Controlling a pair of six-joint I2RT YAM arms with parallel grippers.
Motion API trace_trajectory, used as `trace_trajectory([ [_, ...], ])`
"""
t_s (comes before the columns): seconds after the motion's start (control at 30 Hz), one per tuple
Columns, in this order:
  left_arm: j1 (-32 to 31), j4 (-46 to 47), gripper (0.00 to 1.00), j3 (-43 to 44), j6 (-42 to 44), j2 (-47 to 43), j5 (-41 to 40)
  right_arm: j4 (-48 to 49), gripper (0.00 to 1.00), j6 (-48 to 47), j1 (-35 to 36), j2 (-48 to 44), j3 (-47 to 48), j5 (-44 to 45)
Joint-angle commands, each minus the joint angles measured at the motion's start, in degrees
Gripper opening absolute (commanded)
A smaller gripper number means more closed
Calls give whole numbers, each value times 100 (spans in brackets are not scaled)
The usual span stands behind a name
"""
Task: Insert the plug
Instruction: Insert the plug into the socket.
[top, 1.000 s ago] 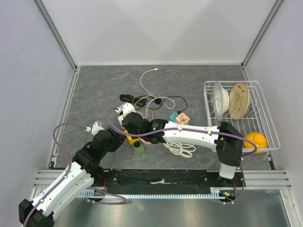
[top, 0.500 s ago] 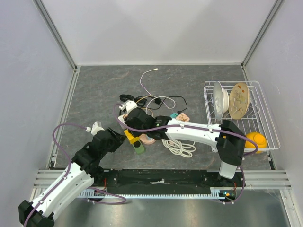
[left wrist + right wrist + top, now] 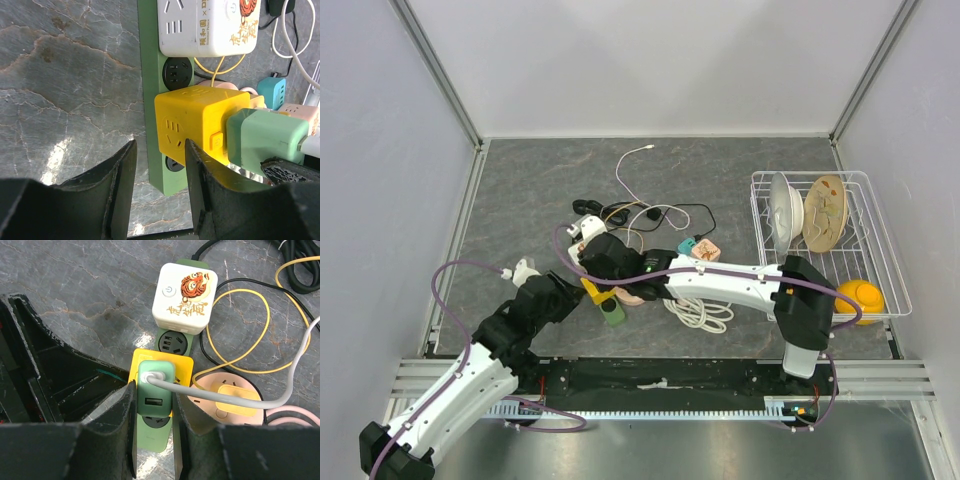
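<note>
My left gripper [image 3: 160,150] is low over the grey stone-patterned table [image 3: 520,200], at the left edge of the clutter of cables. Its fingers [image 3: 117,190] stand part-way open, both to the left of the near end of the green power strip [image 3: 150,75]. The right-hand finger also overlaps the lower corner of the yellow cube adapter [image 3: 192,125]. I cannot tell whether they press on the strip or only stand beside it.

The yellow cube adapter is plugged into the middle of the strip. A bare black socket [image 3: 177,74] lies just beyond it and another at the strip's near end. Farther along the strip sits a white cube adapter [image 3: 185,297] with a tiger picture on top.

The mint-green plug [image 3: 265,140] stands on the yellow cube, its body against the cube's upper face. How deep its pins sit is hidden. My right gripper [image 3: 154,395] reaches in from the right and is closed narrowly on this plug, one finger against each flank. A white cable [image 3: 280,397] leaves the plug's top and runs off to the right over a round pink socket [image 3: 210,380].

Well off to the right, a white wire dish rack [image 3: 810,172] holds upright plates [image 3: 825,212] and an orange bowl [image 3: 860,295].
</note>
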Motion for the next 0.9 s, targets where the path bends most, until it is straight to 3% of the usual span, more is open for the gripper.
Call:
trace_trajectory([
  [0.0,-10,572,51,195,36,-52,64,-1782,0,-22,257,1375,-1042,-1072],
  [0.2,-10,633,51,159,-8,-44,117,-1307,0,233,449,1357,-1992,-1133],
  [0.47,-10,607,51,230,-8,26,161,-902,0,549,679,1849,-2301,-1195],
  [0.87,-10,651,51,309,44,79,-6,-710,0,805,687,1525,-2696,-1196],
])
